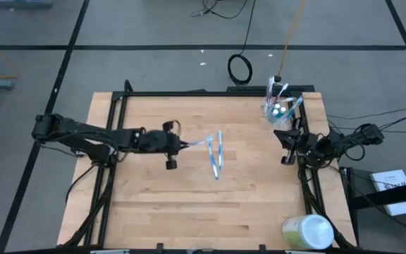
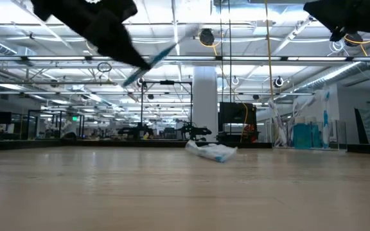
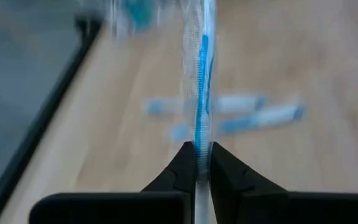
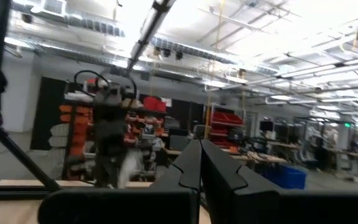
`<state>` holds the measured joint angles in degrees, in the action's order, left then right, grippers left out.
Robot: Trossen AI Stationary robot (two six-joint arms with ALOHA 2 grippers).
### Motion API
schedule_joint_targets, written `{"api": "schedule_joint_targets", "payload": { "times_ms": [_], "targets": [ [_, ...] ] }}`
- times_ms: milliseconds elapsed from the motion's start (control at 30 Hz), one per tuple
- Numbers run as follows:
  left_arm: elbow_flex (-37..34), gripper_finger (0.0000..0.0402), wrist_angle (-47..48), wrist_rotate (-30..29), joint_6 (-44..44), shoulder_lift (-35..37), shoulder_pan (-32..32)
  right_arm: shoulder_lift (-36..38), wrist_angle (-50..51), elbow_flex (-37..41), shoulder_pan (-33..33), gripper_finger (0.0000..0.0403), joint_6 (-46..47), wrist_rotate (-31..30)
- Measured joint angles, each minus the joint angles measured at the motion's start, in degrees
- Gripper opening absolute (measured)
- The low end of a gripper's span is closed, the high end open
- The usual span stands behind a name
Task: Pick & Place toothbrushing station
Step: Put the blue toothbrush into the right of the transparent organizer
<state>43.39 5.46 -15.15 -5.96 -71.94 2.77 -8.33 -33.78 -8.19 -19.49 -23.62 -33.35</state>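
Observation:
My left gripper [image 1: 183, 145] is over the middle of the table, shut on a slim blue-and-white toothbrush [image 1: 200, 143] that it holds well above the wood; the brush also shows in the low view [image 2: 151, 59]. Under and just right of it, two or three more toothbrushes [image 1: 217, 156] lie flat on the table, and they show in the low view too [image 2: 212, 152]. A small clear cup [image 1: 279, 113] with brushes standing in it sits at the far right corner. My right gripper [image 4: 199, 157] waits at the table's right edge [image 1: 286, 148], shut and empty. My left gripper pinches the toothbrush between its two fingers, near one end of it [image 3: 200, 148]. The fingers come slanting down from the table's left, and the brush runs on past the fingertips along them, toward the table's right. The brush is lifted clear of the table, with its free end [image 2: 172, 43] slanting away from the gripper.
A large pale green-and-white round container [image 1: 307, 233] lies at the near right corner. A black frame rail [image 1: 210, 92] runs along the table's far edge and its sides. Bare wood [image 1: 161, 204] lies in the near half of the table.

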Motion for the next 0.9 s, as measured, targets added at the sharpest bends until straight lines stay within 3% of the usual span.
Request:
{"api": "schedule_joint_targets", "payload": {
  "times_ms": [233, 467, 733, 900],
  "targets": [
    [-8.3, 0.0025, -35.52, 20.36, -4.0, -2.22, -9.64, -2.57, 0.54, 0.0, -0.02, 0.0, -0.29, -5.92],
    [-7.05, 0.002, -54.63, 36.68, -0.85, -11.75, -15.94, -7.89, -0.21, 0.0, 1.48, 0.0, -0.77, -6.35],
    [0.3, 0.0022, -58.23, 40.03, 0.22, -24.86, -17.47, -16.8, -2.51, 0.0, 8.29, 0.0026, 8.28, -8.38],
    [5.67, 0.0024, -58.05, 43.55, 0.29, -30.45, -17.28, -23.3, -5.86, 0.0, 13.44, 0.0088, 13.08, -1.4]
  ]
}}
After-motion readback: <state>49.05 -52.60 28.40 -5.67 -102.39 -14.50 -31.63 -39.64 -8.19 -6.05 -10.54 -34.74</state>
